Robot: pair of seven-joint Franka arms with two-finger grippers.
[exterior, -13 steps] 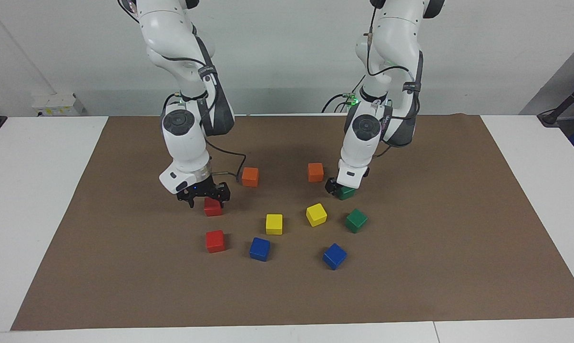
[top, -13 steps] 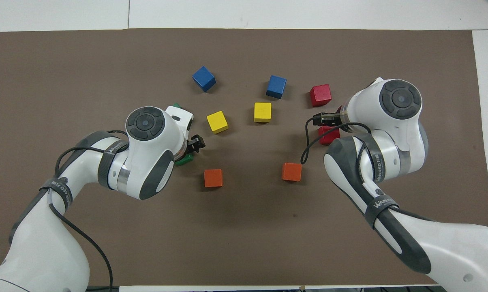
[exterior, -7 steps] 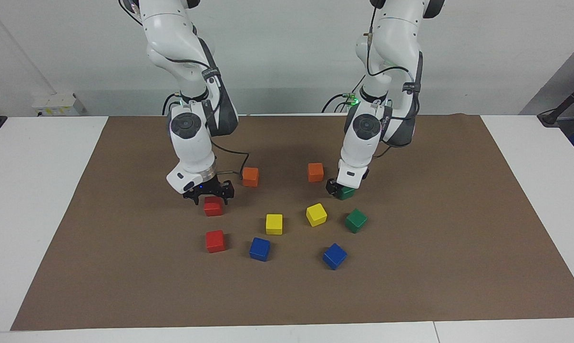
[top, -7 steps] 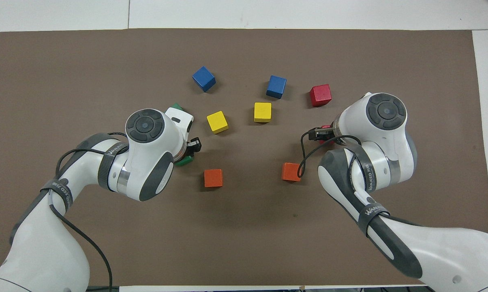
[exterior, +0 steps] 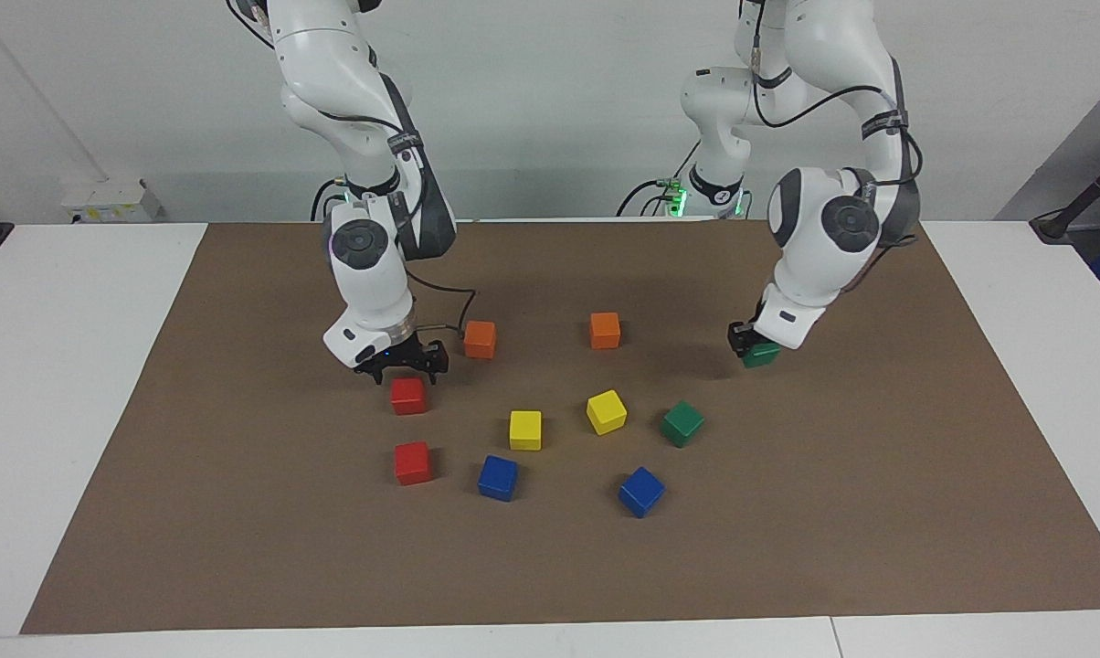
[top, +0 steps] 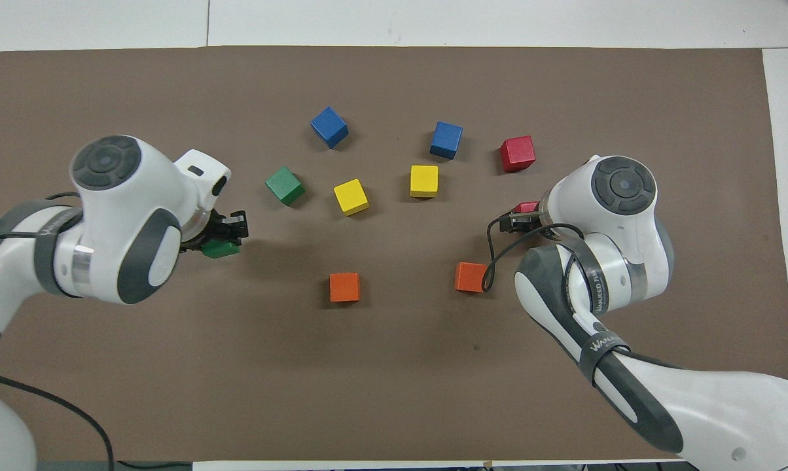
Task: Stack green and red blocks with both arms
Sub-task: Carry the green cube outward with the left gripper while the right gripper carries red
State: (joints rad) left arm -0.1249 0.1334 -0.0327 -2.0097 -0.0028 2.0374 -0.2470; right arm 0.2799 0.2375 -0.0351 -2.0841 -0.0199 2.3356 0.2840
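We see the left gripper (exterior: pixel 753 348) up over the brown mat (exterior: pixel 879 475) at the left arm's end of the surface, its fingers clenched on 1 green block (exterior: pixel 762 354), which it holds just above the mat; from overhead that held green block (top: pixel 222 249) peeks out under the left gripper (top: pixel 227 234). The second green block (exterior: pixel 682 423) sits on the mat, tilted on its footprint, beside a yellow block (exterior: pixel 607 411), and in the overhead view this green block (top: pixel 285 185) lies clear of the arm. Over at the right arm's end, we find the right gripper (exterior: pixel 402 363) hanging just above 1 red block (exterior: pixel 408 396), fingers spread wide and released, with nothing between them. That red block rests on the mat, and overhead only a sliver of it (top: pixel 527 207) shows at the edge of the right arm's wrist. The second red block (exterior: pixel 413 462) sits farther from the robots, apart from the first, with a blue block (exterior: pixel 498 477) beside it. We count 2 orange blocks nearer the robots, 1 (exterior: pixel 481 339) just beside the right gripper and 1 (exterior: pixel 605 330) toward the middle. A second yellow block (exterior: pixel 525 429) and a second blue block (exterior: pixel 641 492) lie in the middle of the mat.
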